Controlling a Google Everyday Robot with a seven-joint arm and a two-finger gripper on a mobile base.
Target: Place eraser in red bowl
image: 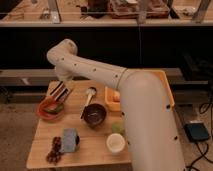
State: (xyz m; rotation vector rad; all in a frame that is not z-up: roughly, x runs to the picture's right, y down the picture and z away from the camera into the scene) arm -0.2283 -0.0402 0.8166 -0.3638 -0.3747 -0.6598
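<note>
Arm's bent over w/ its elbow high above the red bowl (49, 109), gripper (63, 90) hanging just past the bowl's far rim w/ fingers clamped on the eraser (59, 92), which sits tilted btwn them right over that rim, dark bowl (94, 114) off to the side.

My gripper (62, 89) hangs over the back left corner of a small wooden table (90, 145), at the eraser (59, 90) just behind the red bowl (50, 108) on the left edge. A dark bowl (94, 114) sits mid-table with a brush (89, 95) behind it and an orange tray (111, 100) to its right. Along the front lie a dark bunch (54, 149), a grey-blue block (69, 139), a white cup (115, 143) and a green thing (117, 128).
</note>
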